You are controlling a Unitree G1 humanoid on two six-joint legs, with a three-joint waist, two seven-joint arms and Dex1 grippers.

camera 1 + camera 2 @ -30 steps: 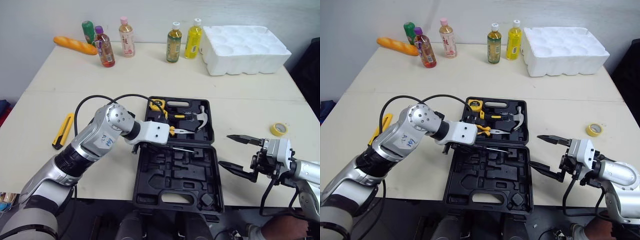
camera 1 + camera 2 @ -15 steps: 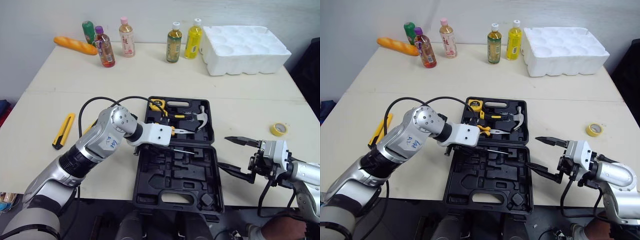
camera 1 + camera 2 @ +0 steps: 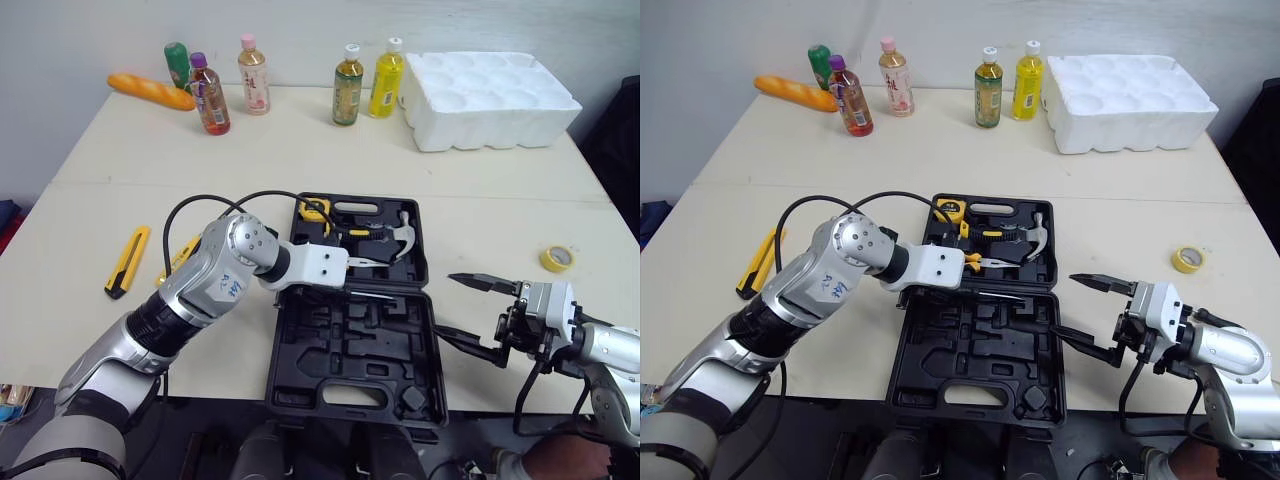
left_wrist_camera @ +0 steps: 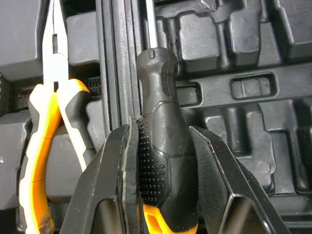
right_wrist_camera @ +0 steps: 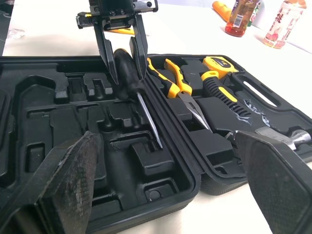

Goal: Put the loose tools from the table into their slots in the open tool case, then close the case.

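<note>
The black tool case [image 3: 350, 340] lies open in the middle of the table. My left gripper [image 4: 161, 134] is shut on the black and yellow handle of a screwdriver [image 4: 158, 170], and the shaft [image 5: 148, 122] points right alongside the hinge, over the near moulded half. Yellow-handled pliers [image 3: 360, 262], a hammer [image 3: 405, 235] and a tape measure [image 3: 318, 208] sit in the far half. My right gripper [image 3: 447, 302] stands open just right of the case. A yellow utility knife [image 3: 126, 261] lies loose on the table at the left, and another yellow tool [image 3: 178, 258] is partly hidden behind my left arm.
A yellow tape roll [image 3: 557, 259] lies at the right of the table. Several bottles [image 3: 348, 85] and a bread loaf [image 3: 150, 90] stand along the far edge. A white foam tray [image 3: 490, 98] is at the back right.
My left gripper has carried the screwdriver a little to the right alongside the case hinge. The right gripper has hardly moved.
</note>
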